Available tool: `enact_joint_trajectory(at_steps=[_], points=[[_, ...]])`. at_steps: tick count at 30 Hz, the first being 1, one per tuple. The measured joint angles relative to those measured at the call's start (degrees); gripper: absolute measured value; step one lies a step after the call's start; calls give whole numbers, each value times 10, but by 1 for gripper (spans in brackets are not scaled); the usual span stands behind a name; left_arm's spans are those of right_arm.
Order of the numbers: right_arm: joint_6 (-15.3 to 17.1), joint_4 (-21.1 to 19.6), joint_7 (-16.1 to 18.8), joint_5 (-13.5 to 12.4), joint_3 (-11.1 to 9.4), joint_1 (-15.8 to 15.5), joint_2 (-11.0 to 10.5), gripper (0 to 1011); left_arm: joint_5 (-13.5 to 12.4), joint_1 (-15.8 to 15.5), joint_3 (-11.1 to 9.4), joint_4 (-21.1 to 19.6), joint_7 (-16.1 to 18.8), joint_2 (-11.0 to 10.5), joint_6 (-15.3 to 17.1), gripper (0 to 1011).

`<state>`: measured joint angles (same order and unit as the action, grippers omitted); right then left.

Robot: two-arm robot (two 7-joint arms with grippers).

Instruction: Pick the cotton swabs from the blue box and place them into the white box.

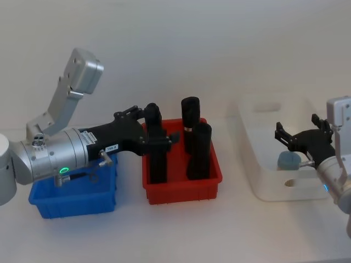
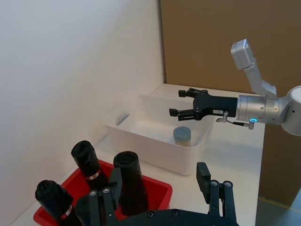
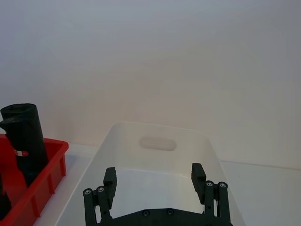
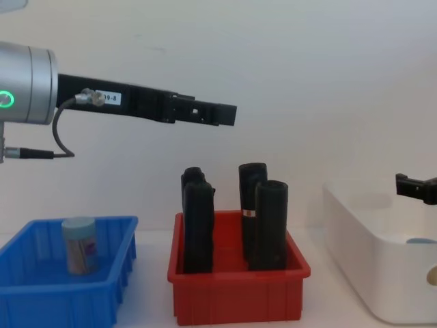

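In the chest view the left gripper (image 4: 222, 114) hangs high in the upper middle of the frame, above the red bin (image 4: 235, 297) and well clear of what stands in it. The left wrist view shows its fingers (image 2: 203, 175) spread apart with nothing between them. The blue box (image 4: 109, 287) sits on the desk (image 1: 230, 230) at the lower left of the chest view. One jar of cotton swabs (image 4: 80, 244) stands upright inside it, toward its right half, lid on, with no gripper touching it. In the head view the silver body of the left arm crosses over the blue box at the left of the frame. The red bin lies just beside the blue box, in the lower centre, and holds tall black rolls (image 4: 272, 222) standing on end. The white box (image 1: 258, 181) is at the right of the head view, a little apart from the red bin. The right gripper (image 2: 178, 102) reaches in from the right edge and hovers over the white box; the right wrist view shows its fingers (image 3: 109, 181) apart and empty above the tub's open inside. Another jar of cotton swabs (image 1: 288, 160) stands upright on the floor of the white box, at the right middle of the head view. It is below the right gripper and not touching it, its pale lid up
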<state>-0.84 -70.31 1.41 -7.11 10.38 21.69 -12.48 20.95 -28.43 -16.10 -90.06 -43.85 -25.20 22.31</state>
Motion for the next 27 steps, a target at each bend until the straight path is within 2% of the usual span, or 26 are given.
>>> enact_joint_trajectory(at_steps=[13, 17, 22, 27], points=[[8, -89, 7, -26, 8, -64, -20, 1001, -19, 29, -20, -6, 84, 6, -42, 1004], [11, -123, 10, -37, 11, -89, -27, 1002, -28, 42, -29, -9, 124, 10, -62, 1004], [14, -158, 13, -48, 14, -115, -35, 1002, -34, 52, -35, -11, 152, 12, -76, 1004], [18, -192, 15, -58, 16, -140, -43, 1002, -44, 68, -46, -15, 198, 15, -99, 1004]])
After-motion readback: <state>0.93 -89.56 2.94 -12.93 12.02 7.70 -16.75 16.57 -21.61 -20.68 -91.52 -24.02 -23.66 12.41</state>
